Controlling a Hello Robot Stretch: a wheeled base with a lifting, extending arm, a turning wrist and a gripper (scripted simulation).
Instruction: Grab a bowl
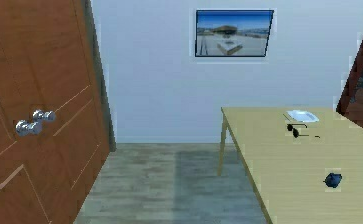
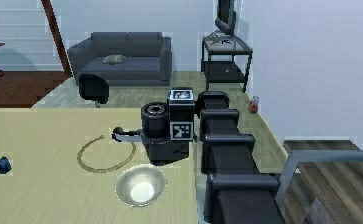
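Logging gripper (image 2: 124, 137) at the far end of the arm (image 2: 227, 150), over the yellow table (image 2: 49, 195), fingers pointing toward 9 o'clock in the arm side view. Cannot tell whether apart or together, nor whether holding anything: thin ring (image 2: 97, 155) lying on the tabletop right by the fingertips.

Placing the bowl (image 2: 141, 186), pale and round, on the table near the gripper, at about 5 o'clock from the fingertips and just under the dark gripper body. Finding no long axis to align with. Judging the coming move as a short retraction toward 6 o'clock plus a descent; height above the table not readable.

Flagging the ring, lying off the bowl's 10 o'clock side, as the likeliest snag.

Noting around: small dark blue thing (image 2: 2, 165) well apart at 9 o'clock; sofa (image 2: 119, 55) and dark chair (image 2: 94, 88) beyond the table at 12 o'clock; stand (image 2: 227, 55) at 1 o'clock.

Checking forward view: table at 4 o'clock carrying a white flat thing (image 1: 301, 116); door (image 1: 39, 110) at 9 o'clock; framed picture (image 1: 234, 33) at 12 o'clock
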